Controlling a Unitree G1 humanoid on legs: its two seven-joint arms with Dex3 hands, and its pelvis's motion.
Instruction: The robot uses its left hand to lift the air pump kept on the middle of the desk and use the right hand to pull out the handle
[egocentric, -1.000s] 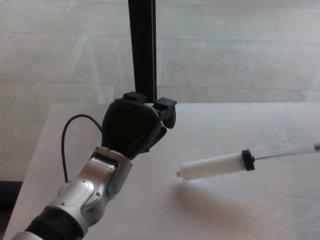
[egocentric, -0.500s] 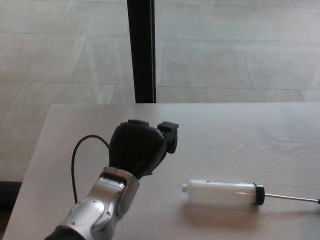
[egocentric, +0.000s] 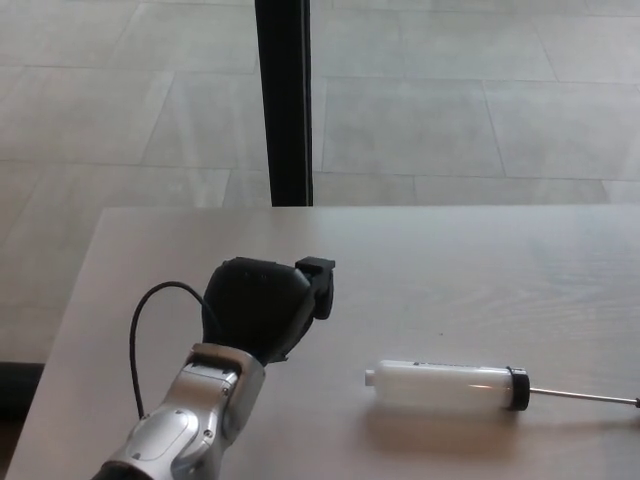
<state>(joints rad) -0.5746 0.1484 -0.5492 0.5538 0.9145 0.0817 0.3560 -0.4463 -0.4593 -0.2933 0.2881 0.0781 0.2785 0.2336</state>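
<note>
The air pump (egocentric: 447, 386) lies flat on its side on the pale wooden table (egocentric: 480, 260), toward four o'clock from the table's middle, with its white barrel running left to right. A black collar (egocentric: 517, 388) caps the barrel's right end, and from it a thin metal rod (egocentric: 580, 396) sticks out toward three o'clock and runs to the picture's right edge, so the handle itself is out of view. The small white nozzle (egocentric: 369, 377) at the barrel's left end points toward nine o'clock. The left robot hand (egocentric: 262, 305) comes in from seven o'clock on a silver forearm (egocentric: 185, 430), with a black cable (egocentric: 140, 335) looping beside the wrist. It is over the table at about ten o'clock from the pump, near it but clearly apart and touching nothing. It holds nothing; only its black back and the blunt tips of its fingers (egocentric: 318, 280) show, so I cannot tell whether the fingers are spread or closed. The right robot hand does not appear. Beyond the table's far edge, at twelve o'clock, a black post (egocentric: 283, 100) stands on the grey tiled floor (egocentric: 480, 90).
</note>
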